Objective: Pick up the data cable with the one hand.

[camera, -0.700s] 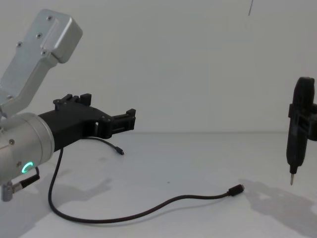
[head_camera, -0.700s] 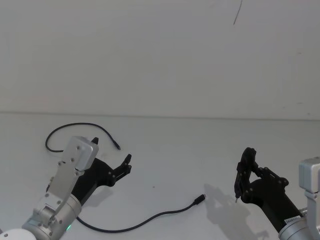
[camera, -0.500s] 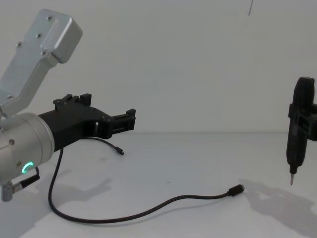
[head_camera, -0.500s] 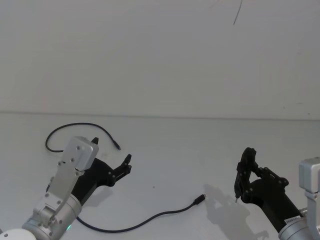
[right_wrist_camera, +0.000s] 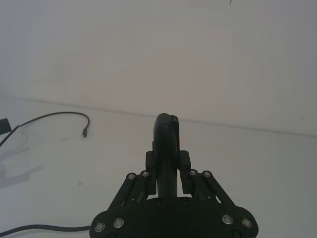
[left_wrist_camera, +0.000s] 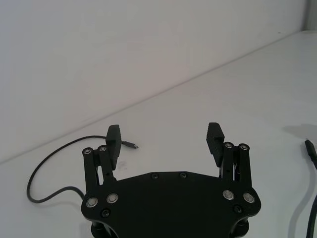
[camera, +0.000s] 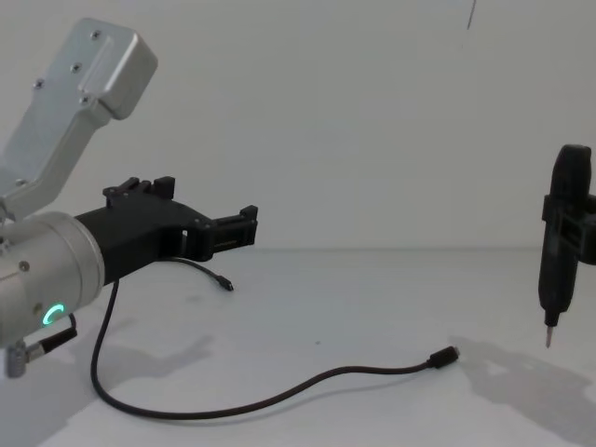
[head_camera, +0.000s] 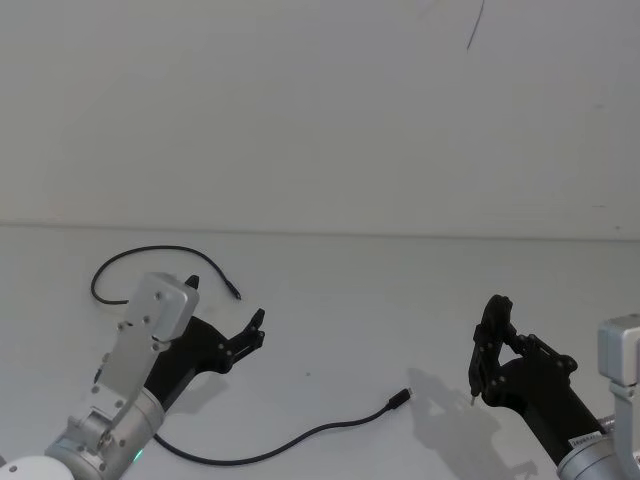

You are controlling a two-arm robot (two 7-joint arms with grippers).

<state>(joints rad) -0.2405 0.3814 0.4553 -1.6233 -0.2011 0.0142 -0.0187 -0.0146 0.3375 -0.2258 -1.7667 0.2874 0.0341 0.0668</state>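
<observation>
Head view shows the long thin black flexible data cable lying slack on the plain white desk. One small dark plug rests near the middle front. The cord sweeps back toward the left arm and passes beneath it, then loops round the far left and ends in the other plug.

The left pincer, black and angular on a wide silver wrist with a green ring light, hovers above the desk with its fingers spread wide. It hangs between the two runs of cord and touches neither.

To do the pick well, I judge the pincer should tip down over a free, gently curved stretch of the front run. It should stay clear of the plug and of the part hidden under its own arm. The cord is far thinner than the fingers, so the tips would need to straddle it crosswise and sink until they nearly brush the desk. They would then have to press fully together, or the cord will likely slip out beneath them. A slow lift seems wise, since the slack loop will drag behind.

The right pincer is parked at the right, pinching a thick black pen-shaped tool whose metal tip points down above the desk.

Counted: one data cable with two plugs, two pincers, one pen-shaped tool.
</observation>
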